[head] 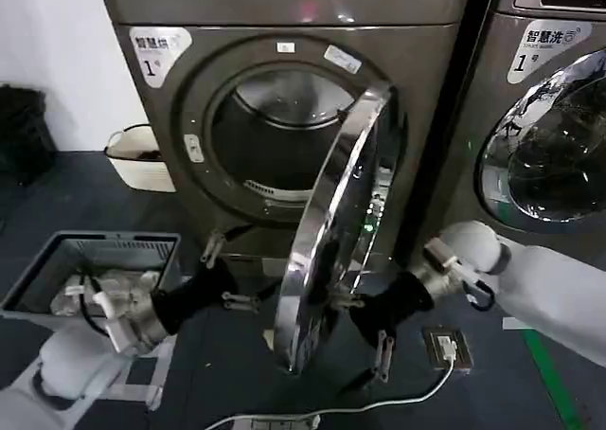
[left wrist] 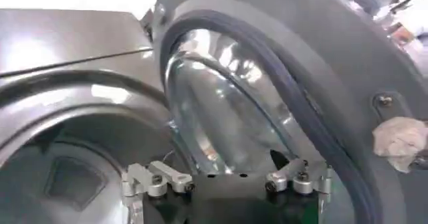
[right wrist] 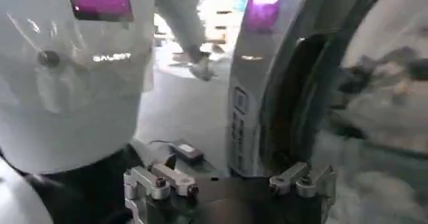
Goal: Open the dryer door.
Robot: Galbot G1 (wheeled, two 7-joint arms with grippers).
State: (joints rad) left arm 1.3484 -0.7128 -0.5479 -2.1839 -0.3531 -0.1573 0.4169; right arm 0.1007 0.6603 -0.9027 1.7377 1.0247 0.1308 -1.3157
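Floor: dark floor [head: 227,373], white cable [head: 398,400] below both grippers.
Door: round chrome-rimmed glass dryer door [head: 333,226] half open between them.
Left gripper [head: 232,302]: fingers apart, inside face.
Right gripper [head: 379,345]: fingers apart, outer edge.
Risk: door swinging back, or snagging cable.

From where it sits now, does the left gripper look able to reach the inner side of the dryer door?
Probably yes. The left gripper is open, right beside the inner face of the swung-out dryer door, with nothing visible between them.

1. A second machine [head: 549,136], labelled 1, stands right of the dryer.
2. A white basket [head: 140,157] sits on the floor by the wall.
3. A grey bin [head: 95,269] holds pale laundry.
4. A white cable [head: 398,400] crosses the floor.
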